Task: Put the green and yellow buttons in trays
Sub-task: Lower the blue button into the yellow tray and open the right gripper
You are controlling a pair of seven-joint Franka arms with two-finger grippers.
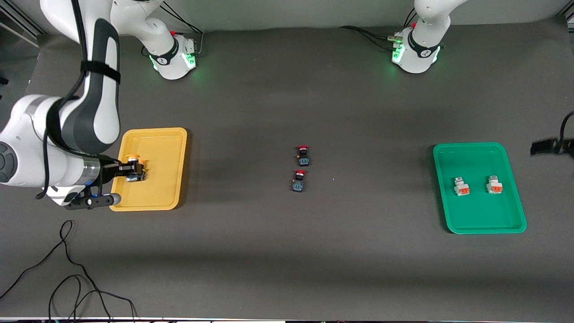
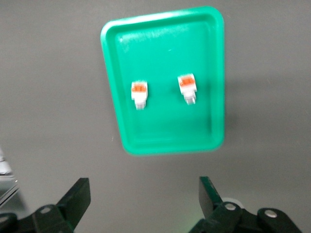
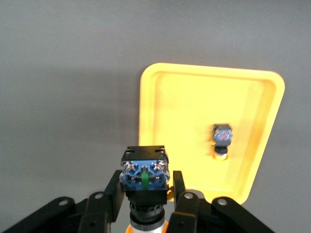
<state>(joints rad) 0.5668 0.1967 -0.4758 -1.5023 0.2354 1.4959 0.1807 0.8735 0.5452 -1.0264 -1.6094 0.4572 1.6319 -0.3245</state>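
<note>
Right tool clamped on yellow-cap button, hanging over yellow tray with a second button already lying in it, so straight down to release; left tool wide, empty, moving fast beside green tray holding both grey buttons.

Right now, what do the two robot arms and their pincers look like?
Both arms are glossy white with dark grey joint sections; the right arm wears a black strap, with a black cable running along it. Each base glows green, carries a black band and has black cables plugged in. The left pincer and right pincer are black, with screw heads showing on their finger mounts.
</note>
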